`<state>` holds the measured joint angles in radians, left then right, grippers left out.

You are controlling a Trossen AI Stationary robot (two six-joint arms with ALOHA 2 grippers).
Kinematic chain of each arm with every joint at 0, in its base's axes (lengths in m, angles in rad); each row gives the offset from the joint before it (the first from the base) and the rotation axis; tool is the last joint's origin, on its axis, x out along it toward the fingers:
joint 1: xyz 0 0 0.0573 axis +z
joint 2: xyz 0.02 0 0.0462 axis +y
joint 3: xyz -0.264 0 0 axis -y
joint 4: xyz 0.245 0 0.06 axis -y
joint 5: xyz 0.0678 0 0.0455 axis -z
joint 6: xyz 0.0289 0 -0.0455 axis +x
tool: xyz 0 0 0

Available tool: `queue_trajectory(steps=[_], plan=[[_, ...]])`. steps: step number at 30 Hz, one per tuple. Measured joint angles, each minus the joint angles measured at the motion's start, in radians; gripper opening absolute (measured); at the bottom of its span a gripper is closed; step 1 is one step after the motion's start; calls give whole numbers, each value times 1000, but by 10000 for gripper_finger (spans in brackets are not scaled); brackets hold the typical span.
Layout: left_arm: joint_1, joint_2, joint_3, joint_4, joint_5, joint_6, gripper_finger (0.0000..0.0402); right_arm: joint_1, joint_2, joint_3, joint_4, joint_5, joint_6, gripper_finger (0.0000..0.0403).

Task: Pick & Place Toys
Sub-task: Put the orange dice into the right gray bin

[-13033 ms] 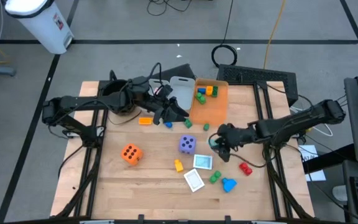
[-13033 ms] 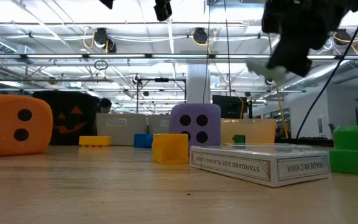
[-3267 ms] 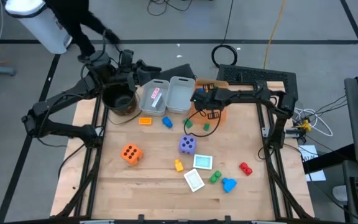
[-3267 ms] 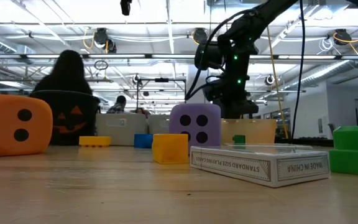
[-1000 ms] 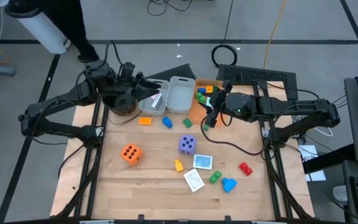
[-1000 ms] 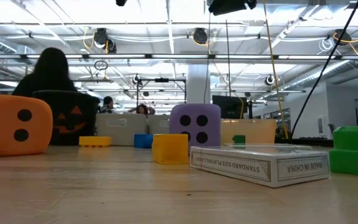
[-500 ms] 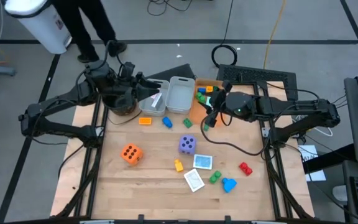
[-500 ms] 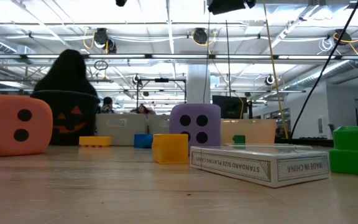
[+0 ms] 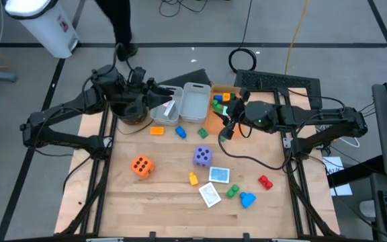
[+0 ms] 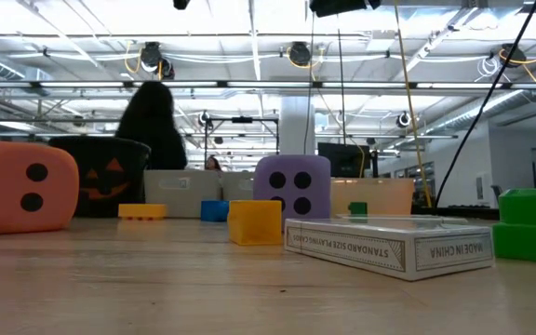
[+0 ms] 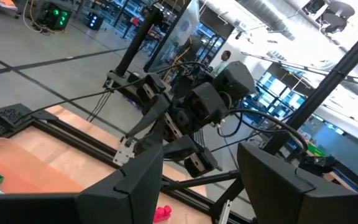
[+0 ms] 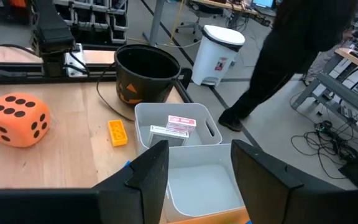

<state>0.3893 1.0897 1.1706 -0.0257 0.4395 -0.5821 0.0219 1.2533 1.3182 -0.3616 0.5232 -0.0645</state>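
We see the orange die (image 10: 21,186) cut off at the low view's left edge and a green block (image 10: 531,223) at its right. A person (image 12: 297,56) is cropped above the shoulders in the right wrist view.

The person (image 9: 116,20) beyond the black pot (image 9: 127,107) now stands farther along, past the white bin (image 9: 42,23); in the low view their dark shape (image 10: 154,121) sits just beside the pot's (image 10: 100,177) right rim.

card box (image 10: 389,247): "standard size playing cards"
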Motion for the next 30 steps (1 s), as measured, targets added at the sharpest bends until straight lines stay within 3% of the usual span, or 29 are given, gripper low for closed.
queue_trajectory(steps=[21,27,30], plan=[[0,4,0,34,-52,-26,216,-7,0,0,41,-2,80,160],[-31,-20,-2,40,74,-29,216,-7,0,0,40,-3,80,160],[-76,-64,-2,31,83,-25,216,-7,0,0,39,-3,86,160]])
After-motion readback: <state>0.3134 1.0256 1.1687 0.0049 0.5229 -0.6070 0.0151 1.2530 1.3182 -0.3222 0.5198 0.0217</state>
